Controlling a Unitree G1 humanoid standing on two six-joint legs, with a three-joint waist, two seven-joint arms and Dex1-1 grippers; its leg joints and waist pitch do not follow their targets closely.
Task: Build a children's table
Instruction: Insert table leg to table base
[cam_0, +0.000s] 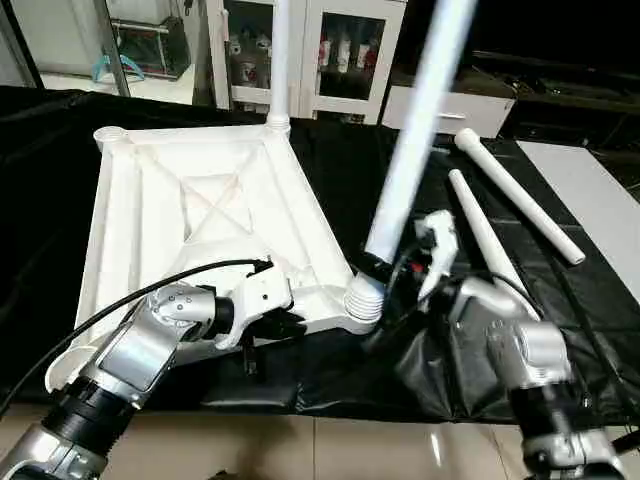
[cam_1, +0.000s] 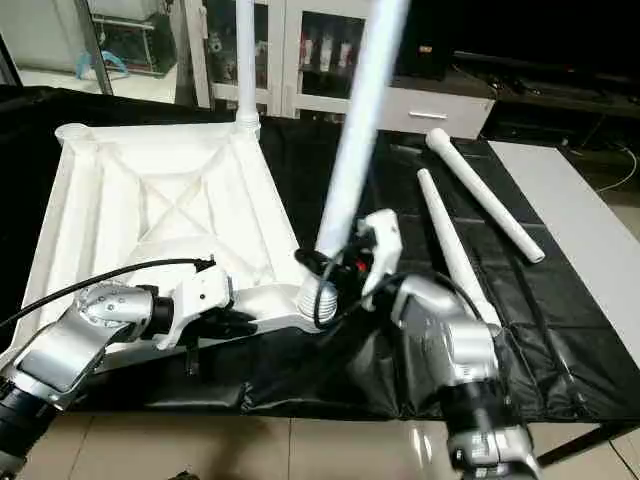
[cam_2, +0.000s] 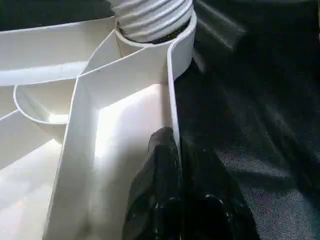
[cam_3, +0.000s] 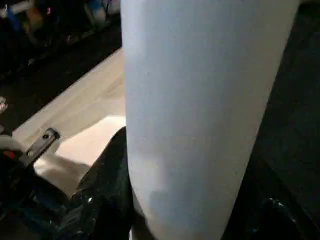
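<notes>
Head cam: your top (cam_0: 190, 200) lies underside up on the black cloth (cam_0: 560, 300). One leg (cam_0: 279, 60) stands in the far corner; two spare legs (cam_0: 515, 195) lie to the right. L gripper (cam_0: 272, 325) pinches the near rim. R gripper (cam_0: 385, 272) is clamped low on a tilted leg (cam_0: 415, 130), threaded end at the near socket (cam_0: 362, 305).

L wrist: fingers (cam_2: 162, 165) closed on the rim wall.

R wrist: leg (cam_3: 200, 110) between half-open fingers (cam_3: 107, 185); contact prob firm, view's tight.

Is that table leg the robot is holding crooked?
Yes. The leg in the right tool leans sideways, its ridged end only partly inside the near corner socket. The far leg stands straight. The left tool pinches the tabletop's rim.
</notes>
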